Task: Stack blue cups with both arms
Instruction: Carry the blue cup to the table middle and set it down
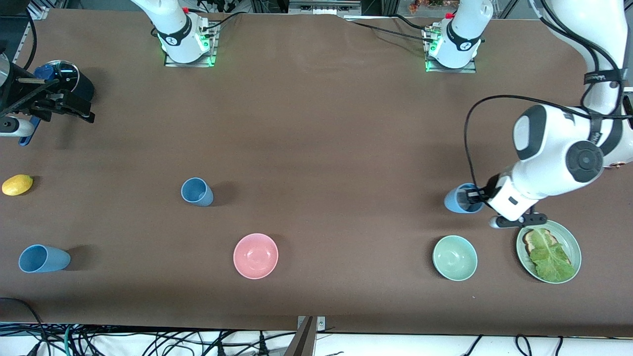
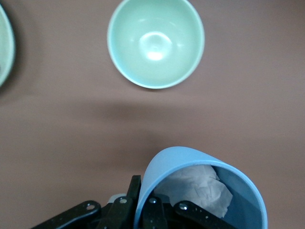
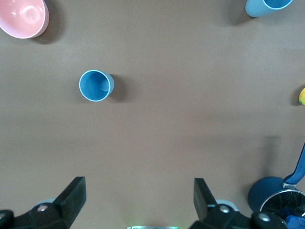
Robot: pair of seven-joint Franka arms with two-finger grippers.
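My left gripper (image 1: 475, 196) is shut on the rim of a light-blue cup (image 1: 461, 199), one finger outside the wall and one inside. The left wrist view shows this cup (image 2: 209, 167) tilted, well above the table, with crumpled white paper in it, pinched by my left gripper (image 2: 143, 191). A second blue cup (image 1: 197, 192) stands mid-table, toward the right arm's end. A third blue cup (image 1: 43, 258) stands nearer the front camera at that end. My right gripper (image 1: 81, 108) hangs open and empty beside the saucepan. The right wrist view shows the right gripper (image 3: 139, 191) and both free cups (image 3: 96, 86) (image 3: 267, 7).
A green bowl (image 1: 455, 257) and a green plate (image 1: 573, 247) with toast and lettuce lie nearer the front camera than the held cup. A pink bowl (image 1: 255, 255) sits mid-table. A lemon (image 1: 17, 184) and a dark-blue saucepan (image 1: 69, 79) are at the right arm's end.
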